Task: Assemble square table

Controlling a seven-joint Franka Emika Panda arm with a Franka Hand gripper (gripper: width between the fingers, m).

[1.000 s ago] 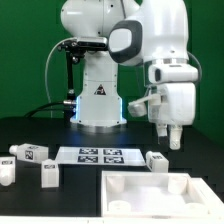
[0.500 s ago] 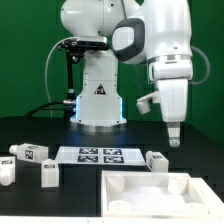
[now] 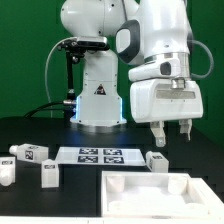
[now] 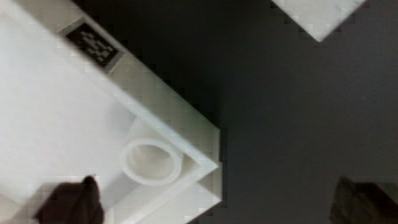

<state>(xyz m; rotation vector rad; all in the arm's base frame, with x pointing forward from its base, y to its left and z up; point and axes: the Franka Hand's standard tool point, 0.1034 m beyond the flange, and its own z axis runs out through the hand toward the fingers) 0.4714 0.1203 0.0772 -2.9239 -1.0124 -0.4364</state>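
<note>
At the exterior view's left we see three white block legs resting on the black table (image 3: 62,200): the first leg (image 3: 5,171) at the very edge, the second leg (image 3: 29,152) just behind it with a black-and-white tag facing us, and the third leg (image 3: 48,174) a little nearer the camera. Next comes the marker board (image 3: 98,155), lying flat in front of the robot base (image 3: 97,100). Right of the board sits the fourth leg (image 3: 156,161), close to the far rim of the square tabletop (image 3: 135,176), which lies rim-up at the exterior view's lower right. Above the fourth leg hangs the gripper (image 3: 172,134), clear of the table, its jaws spread wide with nothing between them. In the wrist view we look down on a corner of the tabletop (image 4: 54,110), with a marker tag (image 4: 93,45) on it and a round socket (image 4: 148,160) in its corner; both dark fingertips (image 4: 71,200) stand far apart, and the gripper (image 4: 222,200) grasps nothing.
</note>
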